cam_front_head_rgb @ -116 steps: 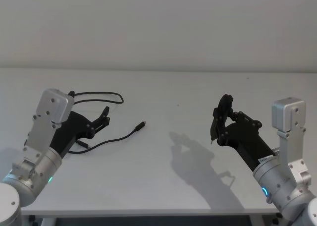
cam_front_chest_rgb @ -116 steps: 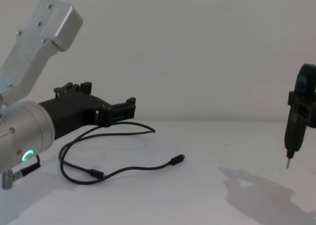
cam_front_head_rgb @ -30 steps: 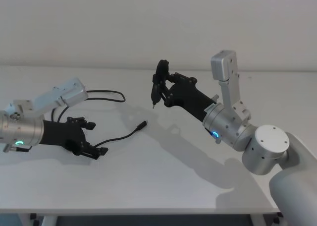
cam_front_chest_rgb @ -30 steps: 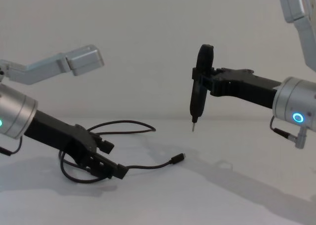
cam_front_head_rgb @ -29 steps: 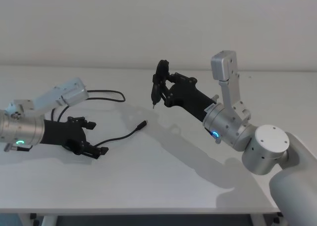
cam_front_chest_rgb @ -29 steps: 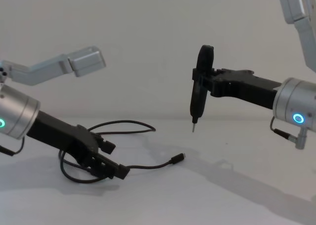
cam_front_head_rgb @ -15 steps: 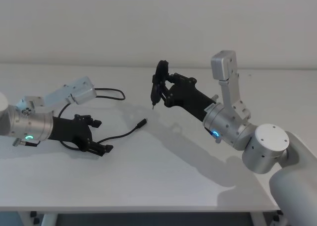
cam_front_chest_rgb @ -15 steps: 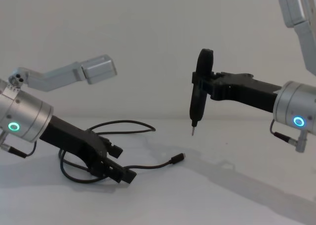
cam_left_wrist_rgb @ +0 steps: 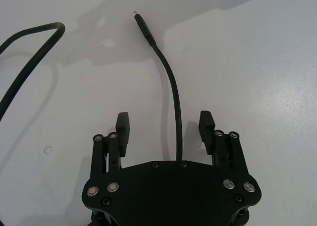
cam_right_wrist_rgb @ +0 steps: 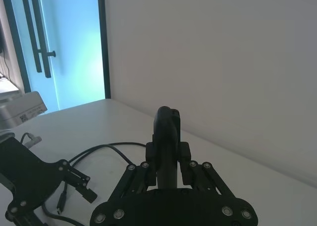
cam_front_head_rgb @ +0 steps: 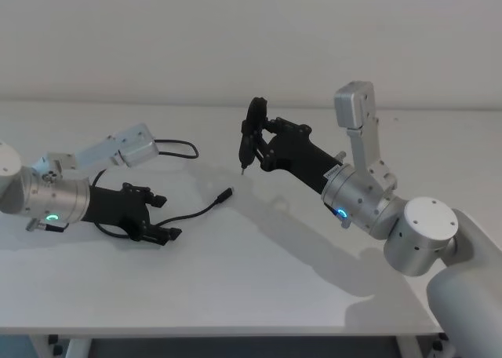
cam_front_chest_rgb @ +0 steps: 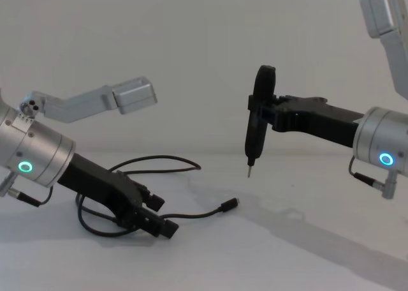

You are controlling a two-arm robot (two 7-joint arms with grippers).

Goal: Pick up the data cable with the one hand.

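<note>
- Left gripper point(cam_front_head_rgb: 163, 217) (black, angular, two-fingered, on a silver wrist with a green ring) is set low over the white tabletop point(cam_front_head_rgb: 259, 272), at about 9 o'clock of the table's middle in the head view. Its fingers are spread wide and nothing is pinched.
- The long, thin, loosely looped black data cable point(cam_front_head_rgb: 200, 210) is laid flat on the table. In the left wrist view, one straight run point(cam_left_wrist_rgb: 173, 92) passes between the spread fingers, off-centre and seemingly clear of both.
- The long axis of that run is lined up with the gripper's reach. It heads toward 2 o'clock and ends at the metal-tipped plug point(cam_front_head_rgb: 226, 194). The rest of the loop is swung back toward 11 o'clock.
- Judgement: the cord would be crossed squarely by the closing stroke. Clearance above the table cannot be told.
- Right gripper point(cam_front_head_rgb: 263, 142) is raised at 1 o'clock of the plug, pressed together on a black pen-shaped tool point(cam_front_chest_rgb: 260, 112) with a needle tip. It is well apart from the cable, so the left arm is far nearer.
</note>
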